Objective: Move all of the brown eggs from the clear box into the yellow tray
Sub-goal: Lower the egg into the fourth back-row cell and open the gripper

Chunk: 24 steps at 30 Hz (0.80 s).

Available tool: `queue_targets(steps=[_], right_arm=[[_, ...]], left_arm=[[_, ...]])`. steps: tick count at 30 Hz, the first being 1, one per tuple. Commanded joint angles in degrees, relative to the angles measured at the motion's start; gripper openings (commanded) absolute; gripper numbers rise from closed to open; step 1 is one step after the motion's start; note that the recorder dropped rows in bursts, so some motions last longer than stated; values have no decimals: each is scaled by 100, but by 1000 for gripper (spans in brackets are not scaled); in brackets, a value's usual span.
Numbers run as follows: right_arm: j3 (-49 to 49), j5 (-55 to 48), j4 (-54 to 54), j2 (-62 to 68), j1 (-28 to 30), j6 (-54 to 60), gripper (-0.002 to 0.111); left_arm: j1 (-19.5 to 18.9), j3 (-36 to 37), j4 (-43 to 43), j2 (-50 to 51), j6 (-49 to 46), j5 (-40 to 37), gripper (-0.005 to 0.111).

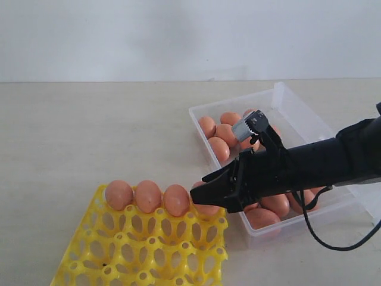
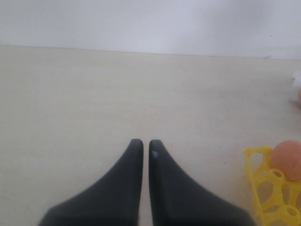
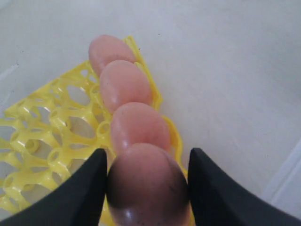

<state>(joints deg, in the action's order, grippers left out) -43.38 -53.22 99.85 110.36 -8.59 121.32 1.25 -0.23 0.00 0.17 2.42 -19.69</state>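
- 3 brown eggs (image 1: 147,195) sit side by side in the far row of the yellow tray (image 1: 149,253), each in its own cup.
- A 4th, the held egg (image 3: 146,186), is over the next cup of that row, at the tray corner nearest the box (whether it already rests in the cup I cannot tell).
- The right gripper (image 3: 148,155) is clamped on it, with 1 black finger on each side.
- More brown eggs lie loose in the clear box (image 1: 300,110), just beside the tray; the right arm crosses above them and hides some.
- The left gripper (image 2: 146,143) hovers over the bare table (image 2: 94,94) near the tray's edge, its fingers drawn together on nothing.
- A black cable (image 1: 315,235) loops down from the right arm in front of the box.
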Motion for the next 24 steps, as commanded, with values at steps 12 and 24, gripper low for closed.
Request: queue_targets(steps=[12, 24], right_arm=[[-15, 12, 10, 169, 3, 42, 47], [-15, -186, 10, 142, 3, 33, 47]], left_arm=[[3, 23, 0, -17, -24, 36, 4], [3, 23, 0, -17, -24, 36, 4]])
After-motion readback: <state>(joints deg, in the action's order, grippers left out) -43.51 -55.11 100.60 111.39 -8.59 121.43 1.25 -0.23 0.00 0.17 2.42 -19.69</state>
